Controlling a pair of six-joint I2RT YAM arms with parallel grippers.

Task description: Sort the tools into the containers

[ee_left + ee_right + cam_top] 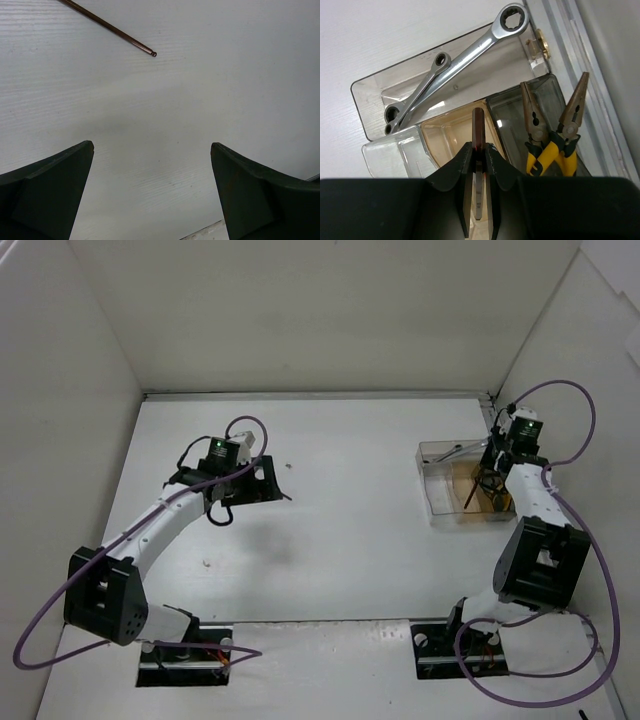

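Right gripper [478, 150]: fingers pinched shut on a thin dark hex key [477, 122], held over the amber-bottomed clear plastic bin [442, 137]. Left gripper [152, 146]: fingers fully spread, holding nothing (another thin dark rod [107, 23] lies ahead on the white table [210, 75])

No legible text, label, brand, number or sign on any surface

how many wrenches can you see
2. Both lie in the clear bin: a long wrench with its ring end over the rim, and a shorter wrench alongside it. Others may be hidden behind the right claw.
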